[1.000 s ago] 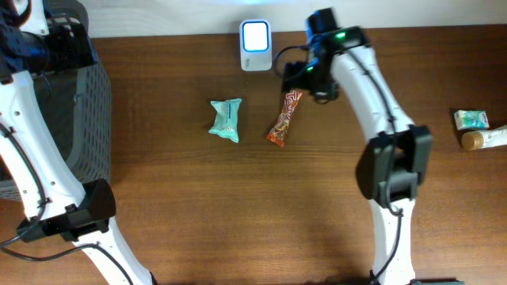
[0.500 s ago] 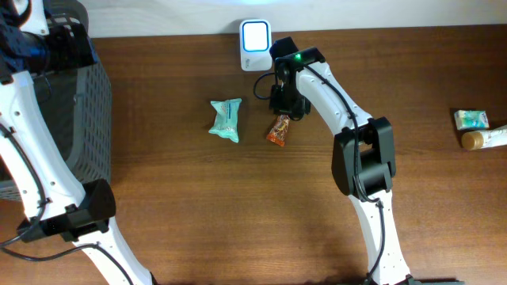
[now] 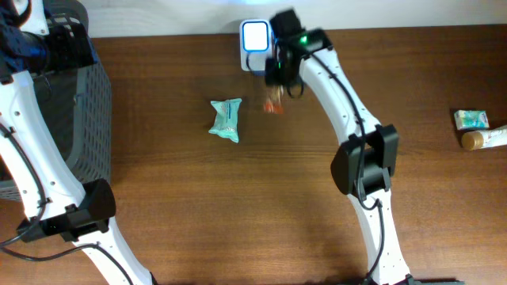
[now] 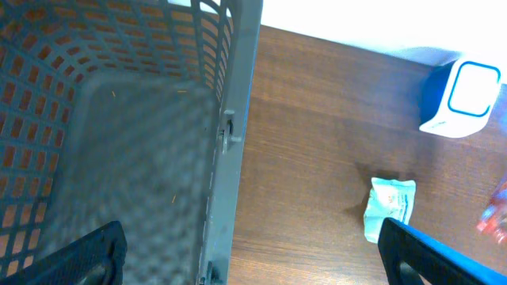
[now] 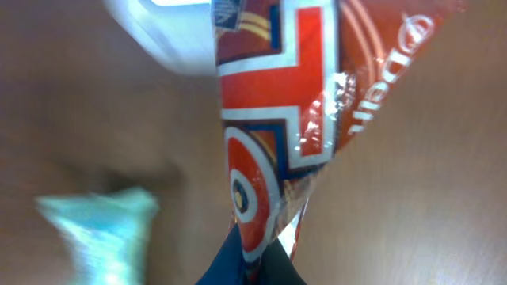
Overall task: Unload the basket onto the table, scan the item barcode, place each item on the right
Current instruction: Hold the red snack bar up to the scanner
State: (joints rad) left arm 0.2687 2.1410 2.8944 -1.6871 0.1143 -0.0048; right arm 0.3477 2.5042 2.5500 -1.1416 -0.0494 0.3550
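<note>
Your right gripper (image 3: 276,84) is pressed together on 1 end of the red-and-orange snack bar (image 3: 273,101). The wrapper hangs from that pinch just in front of the white barcode scanner (image 3: 255,36), slightly to its right. The bar is blurred from above, so you cannot tell whether its free end touches the table (image 3: 317,198).

Your left gripper (image 4: 249,237) is spread wide over the rim of the grey mesh basket (image 4: 119,119), with nothing between its fingers.

Count 1 snack bar, 1 scanner, 1 teal packet (image 3: 226,119) and 1 basket. There are also 2 small items at the right edge: a white-and-green packet (image 3: 473,119) and a brown bottle-like thing (image 3: 483,140) just beside it.

The scanner sits at the table's far edge and the basket takes up the left edge. The teal packet lies near the bar, to its left and apart from it. Bare wood runs across the near half of the table and out to the right of the arm.
</note>
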